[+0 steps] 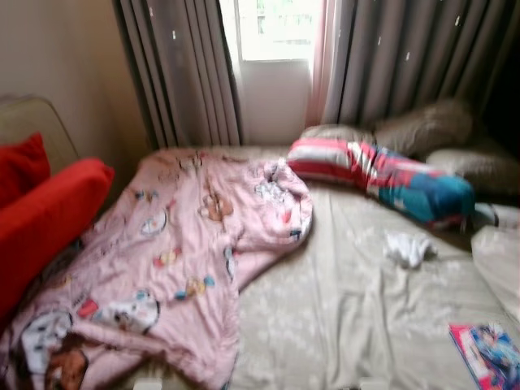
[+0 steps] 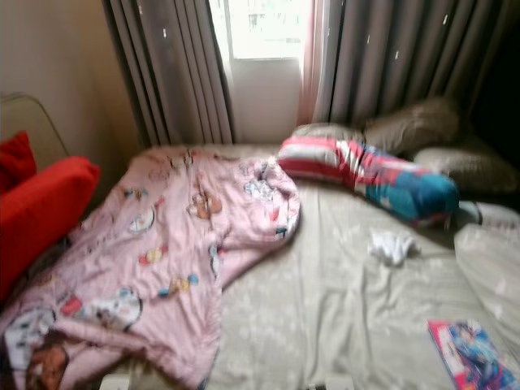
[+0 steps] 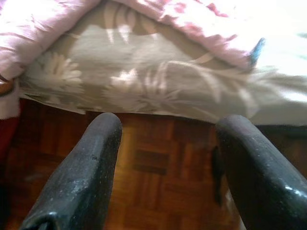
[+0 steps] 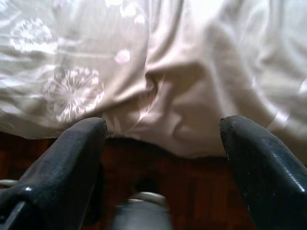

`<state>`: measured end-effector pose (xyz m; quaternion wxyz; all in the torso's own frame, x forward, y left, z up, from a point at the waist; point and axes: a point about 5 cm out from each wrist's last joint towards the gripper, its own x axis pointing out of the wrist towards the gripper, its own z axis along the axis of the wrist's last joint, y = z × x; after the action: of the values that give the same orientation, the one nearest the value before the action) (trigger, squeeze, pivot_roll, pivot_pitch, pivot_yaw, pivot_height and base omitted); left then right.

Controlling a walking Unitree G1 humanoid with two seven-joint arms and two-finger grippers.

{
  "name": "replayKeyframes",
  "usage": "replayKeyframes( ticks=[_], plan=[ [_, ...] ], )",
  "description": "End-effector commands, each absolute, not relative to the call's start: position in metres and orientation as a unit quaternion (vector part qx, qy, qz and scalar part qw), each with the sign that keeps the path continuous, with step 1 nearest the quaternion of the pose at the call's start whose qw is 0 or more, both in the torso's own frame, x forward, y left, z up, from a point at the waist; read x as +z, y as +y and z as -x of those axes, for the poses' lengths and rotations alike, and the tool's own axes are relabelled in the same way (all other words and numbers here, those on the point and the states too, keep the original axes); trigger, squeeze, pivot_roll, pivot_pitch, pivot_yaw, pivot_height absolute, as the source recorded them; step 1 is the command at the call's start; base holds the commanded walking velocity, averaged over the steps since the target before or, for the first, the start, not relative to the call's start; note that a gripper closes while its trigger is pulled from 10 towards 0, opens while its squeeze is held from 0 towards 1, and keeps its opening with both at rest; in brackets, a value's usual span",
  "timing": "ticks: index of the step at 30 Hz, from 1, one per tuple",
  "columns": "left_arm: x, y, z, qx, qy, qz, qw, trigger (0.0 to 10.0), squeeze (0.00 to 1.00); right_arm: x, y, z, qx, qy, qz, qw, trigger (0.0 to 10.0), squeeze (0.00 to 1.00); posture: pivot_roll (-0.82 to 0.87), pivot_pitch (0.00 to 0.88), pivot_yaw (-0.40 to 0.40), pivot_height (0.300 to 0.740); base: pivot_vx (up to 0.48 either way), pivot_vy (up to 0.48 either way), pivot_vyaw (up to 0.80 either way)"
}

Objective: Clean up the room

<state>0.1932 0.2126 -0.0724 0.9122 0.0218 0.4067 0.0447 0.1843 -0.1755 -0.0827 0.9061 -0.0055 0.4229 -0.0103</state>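
Grippers, left (image 3: 165,158) and right (image 4: 163,163), hang spread-fingered at bed's (image 1: 349,309) edge.

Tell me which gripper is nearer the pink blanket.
Left. The left gripper hangs open over the wooden floor just below the pink blanket's edge; the right gripper faces bare floral sheet farther along.

Rumpled pink cartoon-print quilt (image 1: 175,260) sprawls across the left half of the beige floral bedsheet (image 1: 357,309), one corner spilling over the near edge. A striped red, white and blue bolster (image 1: 382,177) lies slanted near the pillows. Small crumpled white cloth (image 1: 409,249) sits mid-bed; a colourful picture book (image 1: 490,356) lies flat at the near right corner.
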Motion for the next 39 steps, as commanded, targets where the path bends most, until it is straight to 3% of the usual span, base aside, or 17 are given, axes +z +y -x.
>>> replayKeyframes(
  ticks=[1,6,15,20,39],
  plan=[
    [-0.0722,0.2125,-0.1943,0.049,0.408,-0.018,0.911,10.0,0.00,-0.0827,-0.1758,-0.1842,-0.009,0.423,0.005,0.906,10.0,0.00,0.03,0.000,0.053,0.740,0.000,0.480,0.00],
    [-0.0722,0.2103,-0.1951,0.052,0.407,-0.012,0.912,10.0,0.00,-0.0805,-0.1770,-0.1882,-0.007,0.417,0.009,0.909,10.0,0.00,0.03,0.000,0.046,0.740,0.000,0.480,0.17],
    [-0.0724,0.2107,-0.1948,0.056,0.408,-0.009,0.911,10.0,0.00,-0.0796,-0.1783,-0.1897,-0.008,0.416,0.005,0.909,10.0,0.00,0.03,0.000,0.043,0.740,0.000,0.480,0.76],
    [-0.0728,0.2112,-0.1938,0.055,0.409,-0.010,0.911,10.0,0.00,-0.0797,-0.1777,-0.1900,-0.014,0.416,-0.004,0.909,10.0,0.00,0.03,0.000,0.047,0.740,0.000,0.410,0.00],
    [-0.0713,0.2120,-0.1957,0.047,0.403,-0.009,0.914,10.0,0.00,-0.0780,-0.1752,-0.1935,-0.019,0.409,-0.016,0.912,10.0,0.00,0.03,0.000,0.058,0.740,0.000,0.000,0.00]
  ],
)
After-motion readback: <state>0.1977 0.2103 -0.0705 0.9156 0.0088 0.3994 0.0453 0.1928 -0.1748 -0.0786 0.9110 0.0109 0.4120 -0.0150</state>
